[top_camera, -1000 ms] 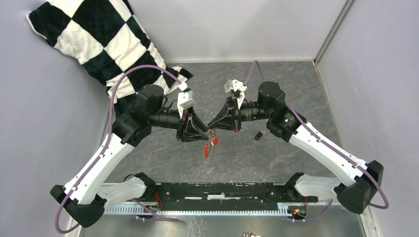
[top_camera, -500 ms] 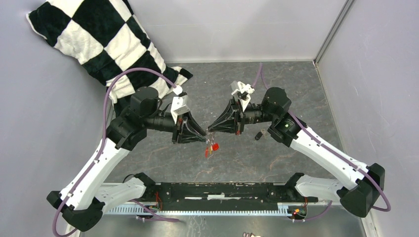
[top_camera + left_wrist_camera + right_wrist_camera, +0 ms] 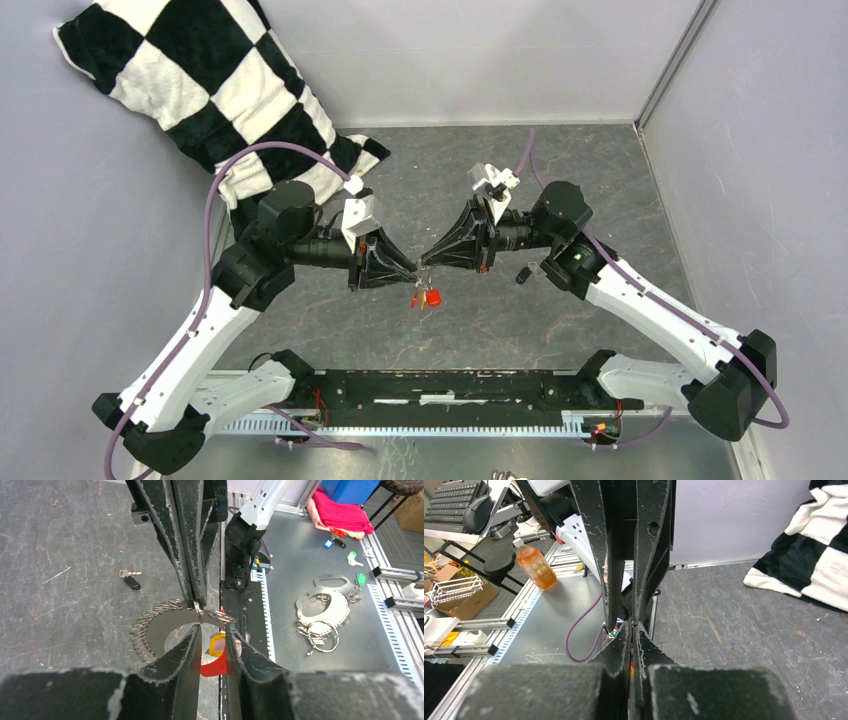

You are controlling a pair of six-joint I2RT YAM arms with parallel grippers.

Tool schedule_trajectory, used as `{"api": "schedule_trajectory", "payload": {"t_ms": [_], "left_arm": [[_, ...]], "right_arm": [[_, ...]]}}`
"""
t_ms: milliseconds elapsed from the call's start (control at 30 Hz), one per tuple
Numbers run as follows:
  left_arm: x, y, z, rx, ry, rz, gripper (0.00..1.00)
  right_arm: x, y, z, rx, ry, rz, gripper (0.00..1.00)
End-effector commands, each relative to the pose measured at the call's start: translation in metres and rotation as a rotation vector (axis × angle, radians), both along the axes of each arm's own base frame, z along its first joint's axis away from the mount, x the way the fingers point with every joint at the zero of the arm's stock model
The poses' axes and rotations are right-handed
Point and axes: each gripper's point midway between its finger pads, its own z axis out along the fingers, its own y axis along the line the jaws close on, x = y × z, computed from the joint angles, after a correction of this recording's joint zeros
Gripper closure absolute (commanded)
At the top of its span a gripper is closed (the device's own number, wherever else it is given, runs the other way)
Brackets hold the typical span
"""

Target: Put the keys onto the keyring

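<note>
Both grippers meet tip to tip above the middle of the table. My right gripper [image 3: 424, 264] is shut on the keyring [image 3: 150, 625], a broad, ridged grey ring that it pinches at its top edge; its own view shows its jaws pressed together [image 3: 631, 624]. A red-headed key [image 3: 212, 667] and a yellow-headed key [image 3: 217, 644] hang below the ring [image 3: 427, 297]. My left gripper [image 3: 212, 627] stands narrowly open, its tips at the ring's lower edge, and the hanging keys show through its gap. A black-headed key [image 3: 522, 272] lies on the table under the right arm.
A black-and-white checked pillow [image 3: 200, 90] lies at the back left corner. Grey walls close the table on the left, back and right. The arms' black base rail [image 3: 440, 385] runs along the near edge. Beyond it a metal bench holds other key bundles [image 3: 320, 610].
The left gripper has stayed with its tips at the right gripper's, and its jaws have narrowed. The hanging keys have risen and shifted slightly with the ring.
</note>
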Motion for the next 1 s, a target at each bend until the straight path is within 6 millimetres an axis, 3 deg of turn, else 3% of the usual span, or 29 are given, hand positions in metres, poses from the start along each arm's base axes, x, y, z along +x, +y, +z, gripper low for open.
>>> {"api": "schedule_trajectory", "payload": {"t_ms": [0, 300, 667, 800, 967], "left_arm": [[0.013, -0.003, 0.01, -0.044, -0.02, 0.067, 0.7], [0.019, -0.004, 0.008, -0.05, -0.022, 0.104, 0.71], [0.0, -0.006, 0.014, -0.082, 0.03, 0.005, 0.68], [-0.009, -0.004, 0.007, -0.073, 0.041, -0.036, 0.67], [-0.003, -0.002, -0.006, -0.034, 0.009, -0.007, 0.67]], "right_arm": [[-0.006, -0.004, 0.019, 0.067, -0.045, 0.017, 1.0], [-0.006, -0.002, 0.019, 0.082, -0.029, 0.025, 1.0], [-0.001, -0.001, 0.017, 0.089, -0.017, -0.003, 1.0], [-0.001, -0.001, 0.018, 0.09, -0.022, -0.005, 1.0], [-0.002, -0.002, 0.024, 0.104, -0.03, -0.007, 0.99]]}}
